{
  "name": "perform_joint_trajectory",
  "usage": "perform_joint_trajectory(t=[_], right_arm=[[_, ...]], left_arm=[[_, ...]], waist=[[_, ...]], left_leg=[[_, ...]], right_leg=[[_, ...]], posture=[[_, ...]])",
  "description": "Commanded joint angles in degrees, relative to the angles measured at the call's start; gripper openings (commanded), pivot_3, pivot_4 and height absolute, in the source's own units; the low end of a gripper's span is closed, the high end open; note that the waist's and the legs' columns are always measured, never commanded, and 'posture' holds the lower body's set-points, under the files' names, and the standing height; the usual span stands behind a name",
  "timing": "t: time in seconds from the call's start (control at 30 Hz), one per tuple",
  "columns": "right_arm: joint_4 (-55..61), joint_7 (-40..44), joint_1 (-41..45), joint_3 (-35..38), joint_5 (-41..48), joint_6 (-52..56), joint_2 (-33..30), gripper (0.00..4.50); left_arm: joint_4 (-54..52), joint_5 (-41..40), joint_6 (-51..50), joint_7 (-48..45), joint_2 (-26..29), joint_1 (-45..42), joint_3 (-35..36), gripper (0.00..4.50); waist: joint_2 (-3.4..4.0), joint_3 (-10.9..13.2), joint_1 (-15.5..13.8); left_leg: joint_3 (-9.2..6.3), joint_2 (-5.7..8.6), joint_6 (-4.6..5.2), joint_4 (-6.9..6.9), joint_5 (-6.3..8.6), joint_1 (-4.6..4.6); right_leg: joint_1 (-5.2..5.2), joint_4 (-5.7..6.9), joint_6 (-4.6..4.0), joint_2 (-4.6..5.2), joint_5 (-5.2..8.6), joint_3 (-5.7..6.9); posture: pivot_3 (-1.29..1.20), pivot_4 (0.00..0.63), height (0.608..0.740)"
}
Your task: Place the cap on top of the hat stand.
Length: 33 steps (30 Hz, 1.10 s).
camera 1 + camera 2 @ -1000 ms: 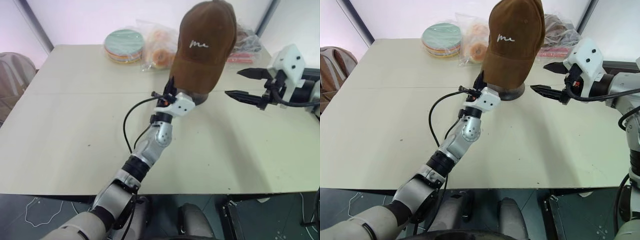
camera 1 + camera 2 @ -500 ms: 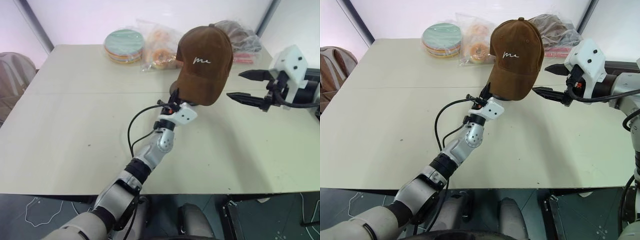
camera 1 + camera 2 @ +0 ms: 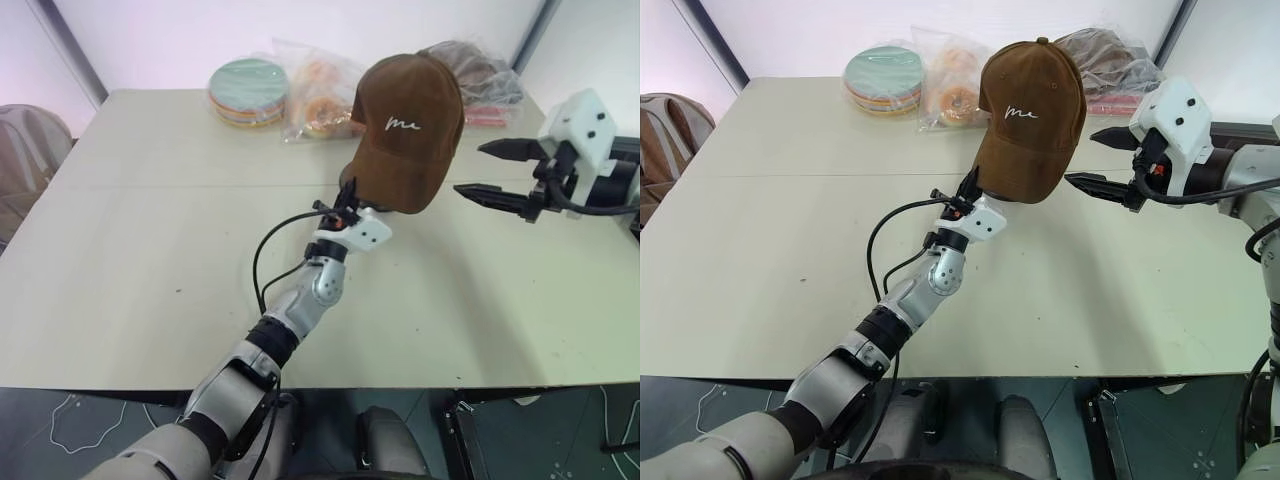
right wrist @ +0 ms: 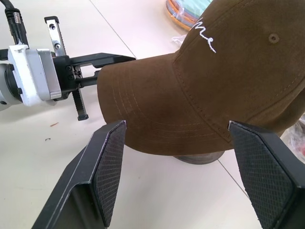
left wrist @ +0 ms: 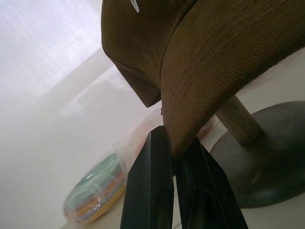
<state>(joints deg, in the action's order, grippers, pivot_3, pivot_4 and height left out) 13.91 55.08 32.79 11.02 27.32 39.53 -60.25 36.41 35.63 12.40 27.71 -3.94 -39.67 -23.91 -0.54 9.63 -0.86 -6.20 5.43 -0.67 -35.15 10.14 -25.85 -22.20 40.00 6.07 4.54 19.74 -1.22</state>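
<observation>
My left gripper (image 5: 174, 157) is clamped on the brim edge of the cap (image 3: 408, 130), whose crown sits over the domed top of the hat stand (image 5: 259, 152); post and round base show just beyond my fingertips. My right gripper (image 3: 492, 170), jaws wide apart, hovers beside the cap without touching it. Step in hand, as I judge it: settling the cap onto the stand. Next move calls for checking that the crown rests squarely, then parting my left gripper and withdrawing along the worktop (image 3: 150, 250) without dragging the brim.
</observation>
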Motion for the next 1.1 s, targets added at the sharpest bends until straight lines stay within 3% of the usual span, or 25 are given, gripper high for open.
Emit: perform_joint_trajectory(t=[0.03,0.1,0.2,0.43,0.73,1.1], right_arm=[[1.3,-0.2,1.8,1.4,0.3,-0.7,-0.8,3.51],[1.2,-0.2,2.0,1.3,0.3,-0.7,-0.9,3.51],[1.0,-0.1,2.2,1.1,0.2,-0.8,-0.9,3.51],[0.3,0.1,3.1,0.5,-0.2,-1.3,-0.7,3.51],[-0.5,0.0,3.8,-0.4,-0.3,-2.1,-0.3,3.51],[-1.5,0.1,4.5,-1.3,-0.7,-3.5,0.7,3.51]], left_arm=[[-2.1,-1.4,2.1,-2.6,-0.5,0.4,-0.5,0.02],[-2.4,-1.8,2.5,-3.4,-0.6,0.6,-0.4,0.02],[-2.6,-2.4,2.6,-4.1,-0.7,0.8,-0.2,0.91],[-2.9,-3.1,3.9,-5.6,-0.7,1.2,0.0,4.45],[-6.6,-6.4,8.8,-16.6,2.5,5.7,-1.2,4.48],[-23.6,-22.2,3.7,-38.4,12.3,15.9,6.6,4.48]], waist=[[0.0,0.0,0.0],[0.0,0.0,0.0],[0.0,0.0,0.0],[0.0,0.0,0.1],[0.02,0.0,0.1],[0.05,0.0,0.2]], left_leg=[[0.0,0.0,0.0,0.0,0.0,0.0],[0.0,0.0,0.0,0.0,0.0,0.0],[0.0,0.0,0.0,0.0,0.0,0.0],[0.0,0.0,0.0,0.0,0.0,0.0],[0.0,0.0,0.0,0.01,0.0,0.01],[-0.01,-0.02,0.0,0.01,0.0,0.01]], right_leg=[[0.0,0.0,0.0,0.0,0.0,0.0],[0.0,0.0,0.0,0.0,0.0,0.0],[0.0,0.0,0.0,0.0,0.0,0.0],[-0.01,0.0,0.0,0.0,0.0,-0.01],[-0.01,0.0,0.0,0.0,0.0,-0.01],[-0.03,0.0,-0.01,0.0,0.0,-0.03]], posture=[[0.0,0.15,0.74],[0.0,0.15,0.74],[0.0,0.15,0.74],[0.0,0.15,0.74],[0.0,0.15,0.74],[0.0,0.15,0.74]])
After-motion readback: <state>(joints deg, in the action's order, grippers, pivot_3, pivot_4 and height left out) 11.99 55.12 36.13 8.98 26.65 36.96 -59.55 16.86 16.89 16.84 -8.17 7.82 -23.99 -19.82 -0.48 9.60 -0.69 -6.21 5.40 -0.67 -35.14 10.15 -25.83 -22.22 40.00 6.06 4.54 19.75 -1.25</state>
